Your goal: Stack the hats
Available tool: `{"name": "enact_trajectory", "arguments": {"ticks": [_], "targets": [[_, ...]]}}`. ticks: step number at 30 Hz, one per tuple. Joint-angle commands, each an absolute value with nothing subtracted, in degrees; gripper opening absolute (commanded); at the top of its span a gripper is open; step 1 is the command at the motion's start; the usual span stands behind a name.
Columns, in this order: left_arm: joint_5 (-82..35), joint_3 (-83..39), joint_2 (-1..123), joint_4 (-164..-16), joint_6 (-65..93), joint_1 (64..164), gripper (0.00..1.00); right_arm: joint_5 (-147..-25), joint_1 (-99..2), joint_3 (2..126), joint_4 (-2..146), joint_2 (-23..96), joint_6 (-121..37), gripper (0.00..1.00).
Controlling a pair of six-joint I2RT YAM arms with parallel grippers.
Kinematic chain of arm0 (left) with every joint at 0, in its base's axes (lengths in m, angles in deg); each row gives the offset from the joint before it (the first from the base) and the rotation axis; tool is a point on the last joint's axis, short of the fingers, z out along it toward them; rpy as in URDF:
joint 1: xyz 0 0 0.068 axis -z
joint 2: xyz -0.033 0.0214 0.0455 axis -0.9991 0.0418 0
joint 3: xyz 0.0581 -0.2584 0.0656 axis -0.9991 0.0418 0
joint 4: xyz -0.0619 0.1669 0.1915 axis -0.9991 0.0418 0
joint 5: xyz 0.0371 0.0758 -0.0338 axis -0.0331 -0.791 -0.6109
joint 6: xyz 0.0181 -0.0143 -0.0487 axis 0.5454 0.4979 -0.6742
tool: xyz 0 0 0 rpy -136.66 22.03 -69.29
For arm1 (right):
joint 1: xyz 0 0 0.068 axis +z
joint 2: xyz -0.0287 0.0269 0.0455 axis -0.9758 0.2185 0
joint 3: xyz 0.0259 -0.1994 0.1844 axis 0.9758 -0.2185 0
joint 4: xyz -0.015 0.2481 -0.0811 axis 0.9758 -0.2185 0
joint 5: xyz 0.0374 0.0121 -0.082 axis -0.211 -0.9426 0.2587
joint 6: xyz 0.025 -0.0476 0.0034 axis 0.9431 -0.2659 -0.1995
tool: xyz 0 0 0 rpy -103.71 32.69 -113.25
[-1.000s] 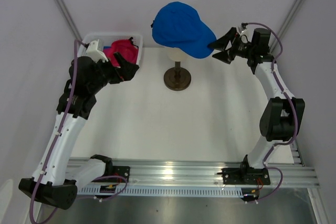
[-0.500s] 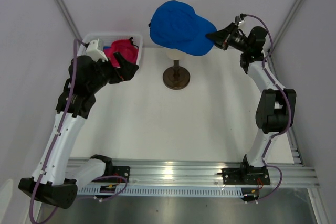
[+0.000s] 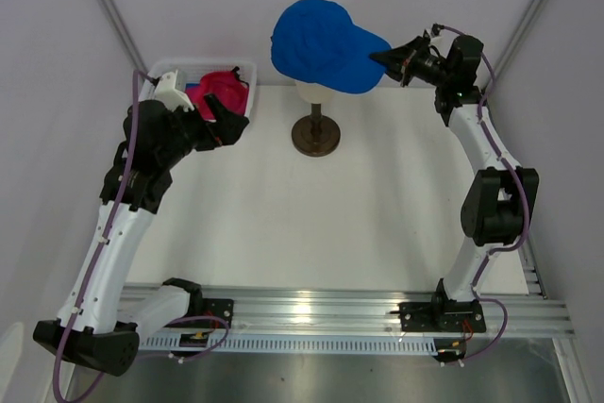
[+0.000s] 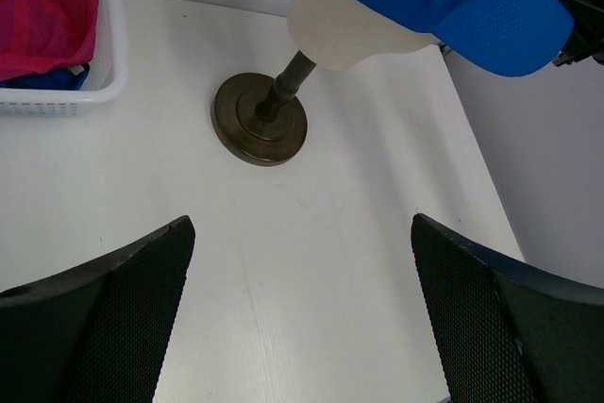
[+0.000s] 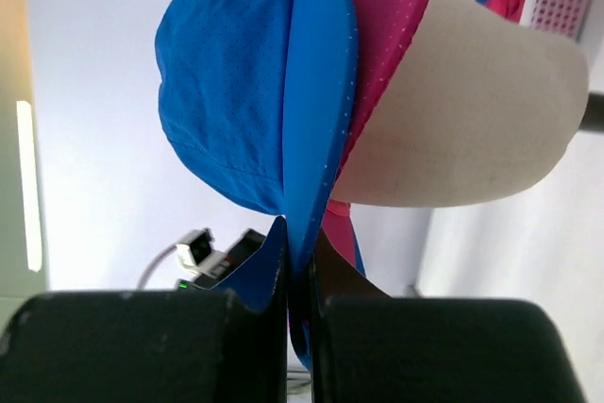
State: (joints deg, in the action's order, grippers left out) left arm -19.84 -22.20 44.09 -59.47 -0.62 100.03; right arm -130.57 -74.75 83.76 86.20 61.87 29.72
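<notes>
Right end effector (image 3: 385, 57) raised, pinching curved mesh brim of blue cap (image 3: 316, 40)

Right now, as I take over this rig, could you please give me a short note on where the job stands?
Right tool: shut on the brim of the blue cap.
Left tool: open and empty, over the table beside the basket.
Done: the blue cap sits over a pink cap on the dummy head.
Left: the basket holds a pink hat with blue cloth under it, likely a further hat; neither is stacked yet. The right tool should probably let go of the brim first.
</notes>
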Motion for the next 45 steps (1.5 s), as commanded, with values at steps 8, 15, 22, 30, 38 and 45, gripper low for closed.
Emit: {"name": "enact_trajectory", "arguments": {"ticks": [8, 15, 22, 30, 38, 45], "targets": [[-18.87, -20.37, 42.65, -62.93, -2.04, 99.38, 1.00, -125.20, -73.08, 85.77, 80.21, 59.68, 52.22, 0.00], [-18.51, -19.67, 42.47, -63.64, -1.70, 99.38, 0.99, -119.74, -71.49, 88.59, 76.79, 58.62, 55.48, 0.00], [-19.92, -18.97, 41.60, -63.37, -0.64, 99.38, 1.00, -120.27, -70.79, 91.12, 72.66, 59.67, 50.13, 0.00], [-20.45, -17.91, 41.77, -63.81, -0.46, 99.38, 1.00, -120.97, -72.02, 103.96, 52.02, 62.14, 32.29, 0.00], [-20.19, -17.21, 42.39, -64.60, -0.81, 99.38, 0.99, -121.95, -71.40, 109.33, 41.03, 64.69, 20.08, 0.00], [-20.45, -16.77, 42.21, -64.52, -0.90, 99.38, 1.00, -121.50, -71.05, 108.89, 39.78, 65.13, 18.39, 0.00]]}}
